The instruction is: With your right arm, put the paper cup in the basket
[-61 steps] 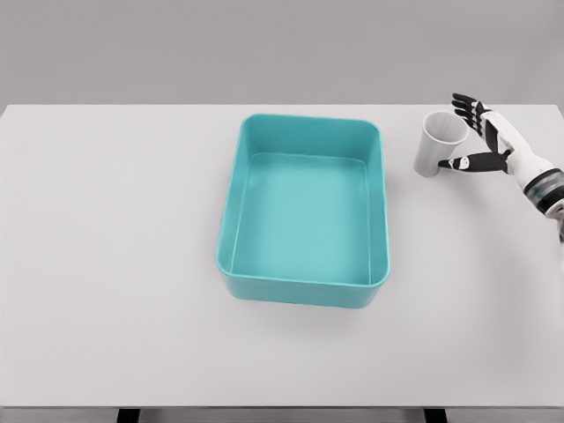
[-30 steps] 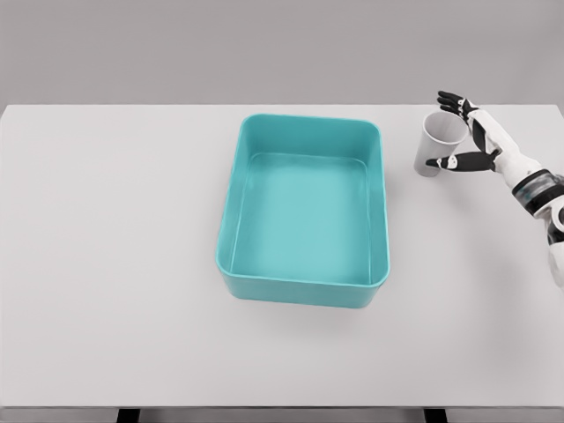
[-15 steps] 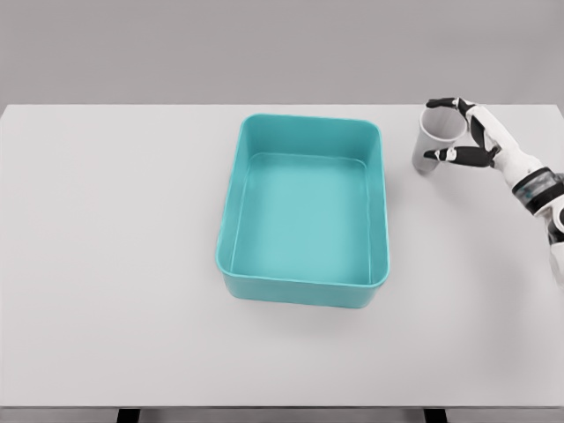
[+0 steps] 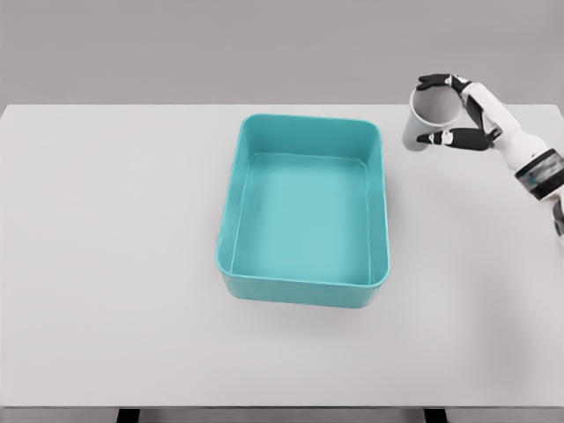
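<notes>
Starting from the left, the white table [image 4: 115,264] is just plain surface until you hit the teal basket [image 4: 304,211], a rounded rectangular tub sitting around the middle with its long side running away from the camera. Its right wall is the one bit standing between the inside of the basket and the paper cup [image 4: 429,119], which is over to the right of the basket's far right corner. The cup is tilted, open mouth up and angled toward the camera, long axis leaning, base pointing down-left. The right hand [image 4: 465,113] has it wrapped: dark fingers [image 4: 434,81] curled over the rim, thumb pressed against the side.
</notes>
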`<state>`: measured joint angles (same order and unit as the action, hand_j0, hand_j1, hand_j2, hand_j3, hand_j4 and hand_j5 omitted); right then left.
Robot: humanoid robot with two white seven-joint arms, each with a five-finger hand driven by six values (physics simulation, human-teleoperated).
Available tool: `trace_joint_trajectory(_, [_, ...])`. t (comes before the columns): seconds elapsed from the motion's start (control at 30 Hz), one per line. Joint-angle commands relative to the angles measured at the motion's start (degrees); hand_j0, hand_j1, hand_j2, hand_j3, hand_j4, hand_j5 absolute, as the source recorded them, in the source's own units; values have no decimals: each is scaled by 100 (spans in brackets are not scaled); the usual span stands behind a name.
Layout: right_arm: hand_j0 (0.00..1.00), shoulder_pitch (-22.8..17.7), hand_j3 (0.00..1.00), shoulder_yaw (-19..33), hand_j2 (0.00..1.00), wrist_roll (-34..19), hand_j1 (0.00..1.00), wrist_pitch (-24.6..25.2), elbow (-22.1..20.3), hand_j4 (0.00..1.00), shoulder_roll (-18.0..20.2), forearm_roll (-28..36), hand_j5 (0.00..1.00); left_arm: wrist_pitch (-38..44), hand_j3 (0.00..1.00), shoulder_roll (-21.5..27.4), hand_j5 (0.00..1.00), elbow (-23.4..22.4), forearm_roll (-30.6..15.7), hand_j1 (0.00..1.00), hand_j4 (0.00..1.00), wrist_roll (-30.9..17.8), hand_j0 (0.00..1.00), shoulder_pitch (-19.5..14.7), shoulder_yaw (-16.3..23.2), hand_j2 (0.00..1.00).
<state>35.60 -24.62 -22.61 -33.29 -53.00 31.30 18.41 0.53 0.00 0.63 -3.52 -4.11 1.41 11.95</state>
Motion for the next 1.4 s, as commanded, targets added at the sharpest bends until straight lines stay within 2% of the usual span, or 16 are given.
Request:
trace_joint_trajectory(0.0, [64, 0, 64, 10, 64, 2, 64, -2, -307, 64, 95, 40, 64, 0, 100, 0, 100, -1, 0, 100, 100, -2, 100, 0, 1, 100])
trace_joint_trajectory(0.1, [64, 0, 64, 1, 64, 2, 64, -2, -492, 64, 175, 31, 64, 0, 100, 0, 100, -1, 0, 100, 100, -2, 100, 0, 1, 100])
trace_joint_trajectory(0.37, [65, 44, 65, -60, 65, 10, 65, -2, -650, 65, 148, 40, 65, 0, 100, 0, 100, -1, 0, 100, 100, -2, 100, 0, 1, 100])
trace_joint_trajectory(0.6, [65, 167, 65, -122, 65, 10, 65, 16, -1213, 65, 175, -4, 65, 0, 100, 0, 100, -1, 0, 100, 100, -2, 100, 0, 1, 100])
trace_joint_trajectory(0.77, [66, 334, 66, -447, 66, 2, 66, -46, -1432, 66, 157, -39, 66, 0, 100, 0, 100, -1, 0, 100, 100, -2, 100, 0, 1, 100])
trace_joint_trajectory(0.93, [67, 343, 67, -965, 67, -16, 67, -72, -1977, 67, 175, -48, 67, 0, 100, 0, 100, -1, 0, 100, 100, -2, 100, 0, 1, 100])
trace_joint_trajectory(1.0, [67, 369, 67, -1027, 67, -139, 67, -72, -2162, 67, 166, -171, 67, 0, 100, 0, 100, -1, 0, 100, 100, -2, 100, 0, 1, 100])
trace_joint_trajectory(1.07, [72, 369, 72, -1167, 72, -139, 72, -72, -2259, 72, 174, -391, 72, 0, 100, 0, 100, -1, 0, 100, 100, -2, 100, 0, 1, 100])
trace_joint_trajectory(1.13, [72, 396, 72, -1422, 72, -139, 72, -72, -2364, 72, 175, -487, 72, 0, 100, 0, 100, -1, 0, 100, 100, -2, 100, 0, 1, 100])
trace_joint_trajectory(1.2, [78, 413, 78, -1484, 78, -148, 78, -72, -2364, 78, 175, -839, 78, 0, 100, 0, 100, -1, 0, 100, 100, -2, 100, 0, 1, 100])
trace_joint_trajectory(1.23, [90, 545, 90, -1554, 90, -139, 90, -72, -2364, 90, 183, -1173, 90, 0, 100, 0, 100, -1, 0, 100, 100, -2, 100, 0, 1, 100])
trace_joint_trajectory(1.27, [95, 615, 95, -1686, 95, -130, 95, -64, -2356, 95, 192, -1375, 95, 0, 100, 0, 100, -1, 0, 100, 100, -2, 100, 0, 1, 100])
trace_joint_trajectory(1.37, [100, 756, 100, -1835, 100, -130, 100, -72, -2355, 100, 236, -1656, 100, 0, 100, 0, 100, -1, 0, 100, 100, -2, 100, 0, 1, 100])
